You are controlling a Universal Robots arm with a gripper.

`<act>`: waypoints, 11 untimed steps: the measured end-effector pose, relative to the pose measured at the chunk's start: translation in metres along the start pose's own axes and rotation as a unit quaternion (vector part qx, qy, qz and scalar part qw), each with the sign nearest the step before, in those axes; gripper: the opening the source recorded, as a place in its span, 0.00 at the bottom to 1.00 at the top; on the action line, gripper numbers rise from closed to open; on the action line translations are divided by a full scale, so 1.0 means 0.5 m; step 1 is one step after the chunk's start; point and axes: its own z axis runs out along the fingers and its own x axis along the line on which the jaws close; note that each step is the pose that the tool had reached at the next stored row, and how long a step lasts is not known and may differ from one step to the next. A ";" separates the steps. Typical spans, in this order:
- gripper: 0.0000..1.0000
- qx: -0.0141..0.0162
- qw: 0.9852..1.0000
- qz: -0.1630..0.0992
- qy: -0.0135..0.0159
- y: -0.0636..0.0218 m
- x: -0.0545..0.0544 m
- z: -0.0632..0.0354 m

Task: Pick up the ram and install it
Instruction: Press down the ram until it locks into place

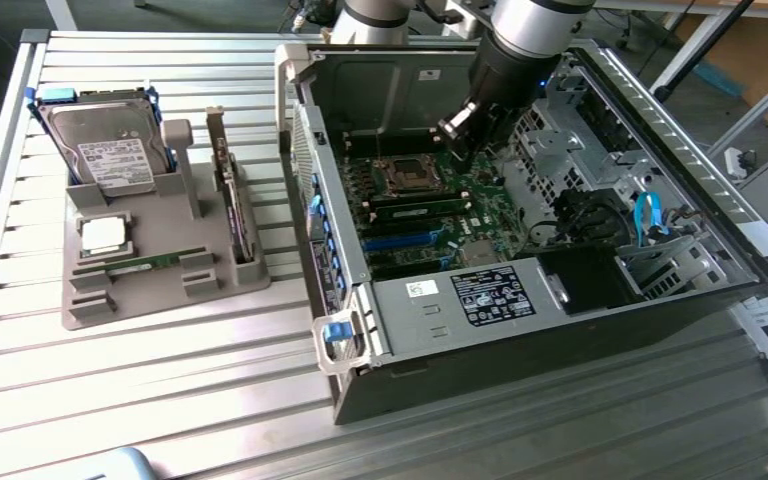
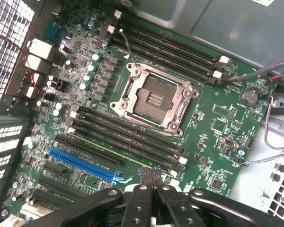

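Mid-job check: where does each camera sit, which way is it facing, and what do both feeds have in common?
Exterior view: off the arm, high, looking down on the slatted table, the parts holder and the open computer case; the arm reaches into the case.
Wrist view: on the wrist, looking down at the motherboard; the shut pincer shows.
Shared: the empty processor socket and the motherboard.

Open computer case (image 1: pixel 518 300) lying on its side on a slatted metal worktop (image 1: pixel 157 400), motherboard (image 2: pixel 217 123) exposed. Centre of board: empty processor socket (image 2: pixel 154 100) in a metal frame; nearby, a blue expansion slot (image 2: pixel 83 164). At the exterior view's left, a grey holder (image 1: pixel 157 280) carrying a hard drive (image 1: pixel 107 145), a square processor chip (image 1: pixel 101 235) and an upright expansion card (image 1: pixel 231 200).
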 end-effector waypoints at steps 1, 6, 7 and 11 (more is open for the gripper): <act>0.11 0.000 1.000 0.003 0.000 0.000 0.000 0.000; 0.11 0.000 1.000 0.025 -0.001 0.000 0.000 0.000; 0.11 0.000 1.000 0.028 -0.001 0.000 0.000 0.000; 0.11 0.000 0.999 0.043 -0.001 0.000 0.000 0.000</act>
